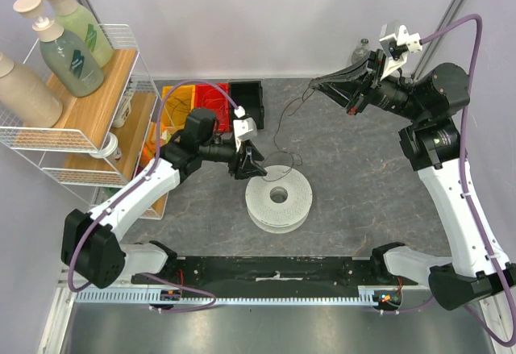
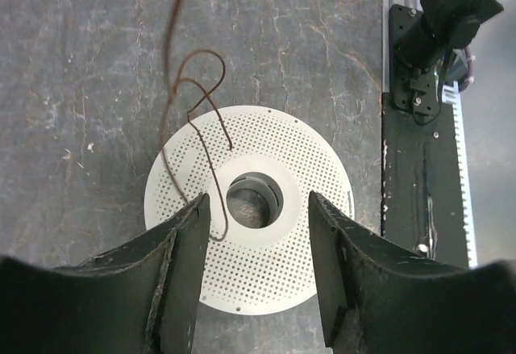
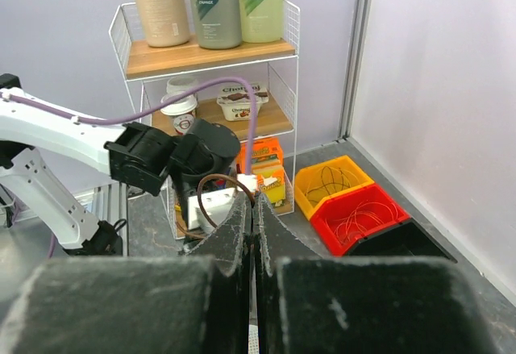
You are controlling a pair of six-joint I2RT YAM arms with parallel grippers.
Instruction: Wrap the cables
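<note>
- Cables point(image 2: 165, 56) – really one thin dark wire – run from my right gripper point(image 3: 251, 202) down towards the white spool point(image 2: 282, 148). The spool lies flat on the grey table point(image 2: 81, 88), right under my left gripper point(image 2: 258, 201).
- My right gripper has its fingers pressed together and pinches the wire at their tips. A small loop of it curls out just to the left of the tips.
- The right gripper is up above the table, well apart from the spool, and points towards my left arm.
- My left gripper is spread, with nothing held between its fingers. It hangs over the spool, and the centre hole shows in the gap.
- Below the left gripper the wire makes two small loops over the far rim of the spool, then hangs in the air above the perforated top face. One strand ends in the air above the spool. Another passes just beside the inner edge of the finger on the left of my wrist view.
- Ahead of my right gripper and lower, a yellow bin point(image 3: 310, 195) and a red bin point(image 3: 332, 237) stand just beside each other, both with coils of wire inside.
</note>
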